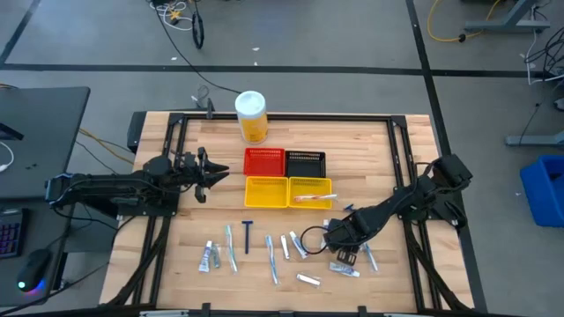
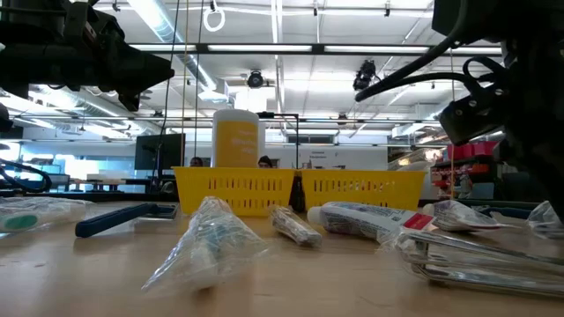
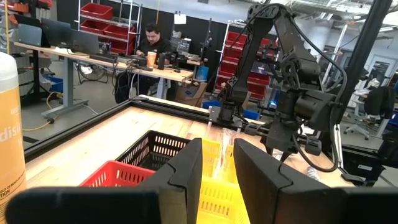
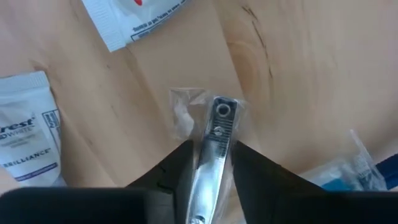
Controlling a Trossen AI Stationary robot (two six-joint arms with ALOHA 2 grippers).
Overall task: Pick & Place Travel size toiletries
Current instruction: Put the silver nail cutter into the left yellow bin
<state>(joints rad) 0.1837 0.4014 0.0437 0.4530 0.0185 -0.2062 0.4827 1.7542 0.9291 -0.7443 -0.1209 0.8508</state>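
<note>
Overhead view. Left arm: extended horizontally from the nine o'clock edge of the worktop [image 1: 370, 132] toward its centre, wrist level, left tool [image 1: 211, 173] pointing to three o'clock and held above the surface; its two dark fingers [image 3: 180, 180] stand parallel with a narrow gap between them and nothing in it. Right arm: reaches in from the three o'clock edge, elbow raised, forearm angled down toward seven o'clock, right tool [image 1: 342, 255] low at the surface near the six o'clock edge. Its fingers [image 4: 174, 171] flank a slim metallic wrapped item [image 4: 214, 143], close against both its sides.
</note>
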